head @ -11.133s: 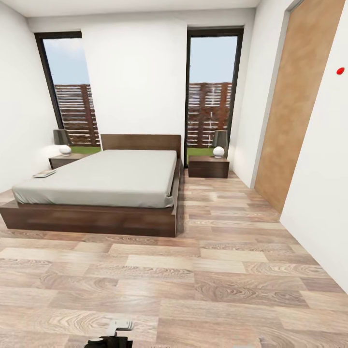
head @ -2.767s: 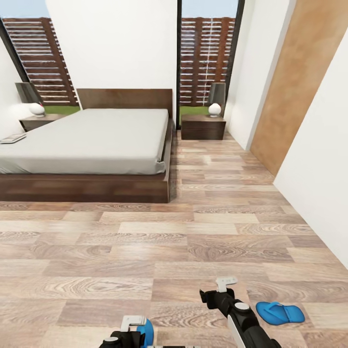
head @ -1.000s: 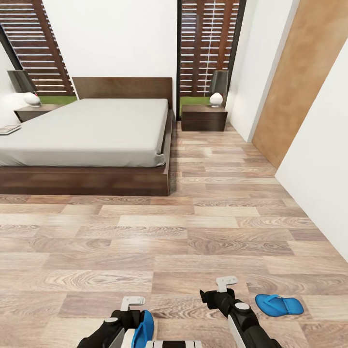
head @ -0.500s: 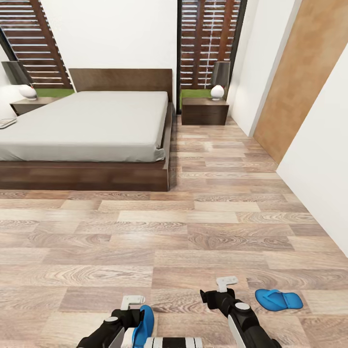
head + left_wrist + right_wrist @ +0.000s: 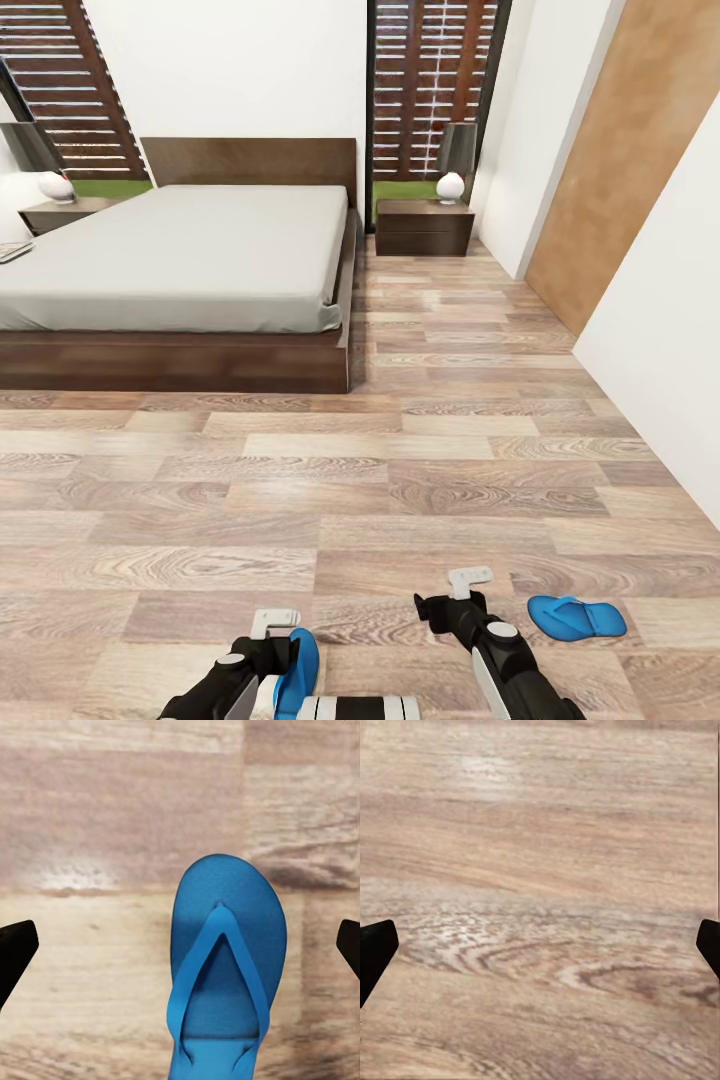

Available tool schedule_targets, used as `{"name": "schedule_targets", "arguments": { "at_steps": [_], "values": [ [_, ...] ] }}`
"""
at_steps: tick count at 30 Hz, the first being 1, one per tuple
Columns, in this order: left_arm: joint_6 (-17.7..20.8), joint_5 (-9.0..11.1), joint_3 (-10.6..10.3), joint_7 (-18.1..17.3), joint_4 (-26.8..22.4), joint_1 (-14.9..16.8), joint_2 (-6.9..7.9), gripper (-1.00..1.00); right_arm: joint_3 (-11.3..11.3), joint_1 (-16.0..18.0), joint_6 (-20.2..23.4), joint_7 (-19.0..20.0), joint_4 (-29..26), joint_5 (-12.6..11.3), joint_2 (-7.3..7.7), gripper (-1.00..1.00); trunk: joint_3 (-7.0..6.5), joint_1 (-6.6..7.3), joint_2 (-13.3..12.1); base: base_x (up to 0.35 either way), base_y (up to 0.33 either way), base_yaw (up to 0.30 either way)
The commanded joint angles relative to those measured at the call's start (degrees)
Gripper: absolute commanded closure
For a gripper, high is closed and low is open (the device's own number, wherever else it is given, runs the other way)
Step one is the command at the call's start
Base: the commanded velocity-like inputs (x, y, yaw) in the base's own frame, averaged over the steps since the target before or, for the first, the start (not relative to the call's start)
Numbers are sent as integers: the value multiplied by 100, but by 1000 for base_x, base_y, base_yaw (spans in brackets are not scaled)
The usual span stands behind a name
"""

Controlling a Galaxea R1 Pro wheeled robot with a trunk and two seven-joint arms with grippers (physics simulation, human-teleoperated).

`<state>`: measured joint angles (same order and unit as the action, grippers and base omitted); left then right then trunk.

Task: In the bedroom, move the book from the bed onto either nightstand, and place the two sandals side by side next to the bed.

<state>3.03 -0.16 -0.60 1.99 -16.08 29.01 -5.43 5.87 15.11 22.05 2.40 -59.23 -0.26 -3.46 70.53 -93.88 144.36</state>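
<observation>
One blue sandal (image 5: pixel 225 967) is seen lying on the plank floor (image 5: pixel 400 480) beneath the spread, empty left end effector (image 5: pixel 275 622), seemingly lined up for pickup. The right end effector (image 5: pixel 468 577) is likewise spread and empty; the second sandal (image 5: pixel 577 616) lies just beside it, well short of the bed (image 5: pixel 180 255).
</observation>
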Motion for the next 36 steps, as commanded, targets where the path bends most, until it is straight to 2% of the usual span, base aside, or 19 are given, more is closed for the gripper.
{"name": "schedule_targets", "arguments": {
  "at_steps": [1,7,14,18,28,36],
  "values": [
    [32,-1,-7,21,-12,-1,-1,-100,-3,1,31,15,-10,-1,-1,-100,4,1,2,0,0,0],
    [14,-1,-9,24,-27,-1,-10,-100,0,-89,90,15,-508,-4,-4,-100,4,1,2,0,0,0],
    [3,-1,-10,28,-104,-1,-27,-100,0,-375,459,10,-1259,-1,-5,-100,4,1,2,0,0,0],
    [-2,-1,-15,29,-126,-1,-32,-100,-5,-440,654,11,-1588,-1,1,-100,93,-9,7,0,0,0],
    [-14,-6,-18,18,-145,-1,-43,-100,-13,-556,845,9,-1932,-3,9,-100,315,-35,20,0,0,0],
    [-20,-9,-23,14,-202,-1,-46,-100,-34,-586,883,11,-2052,0,27,-100,315,-35,20,0,0,0]
  ]
}}
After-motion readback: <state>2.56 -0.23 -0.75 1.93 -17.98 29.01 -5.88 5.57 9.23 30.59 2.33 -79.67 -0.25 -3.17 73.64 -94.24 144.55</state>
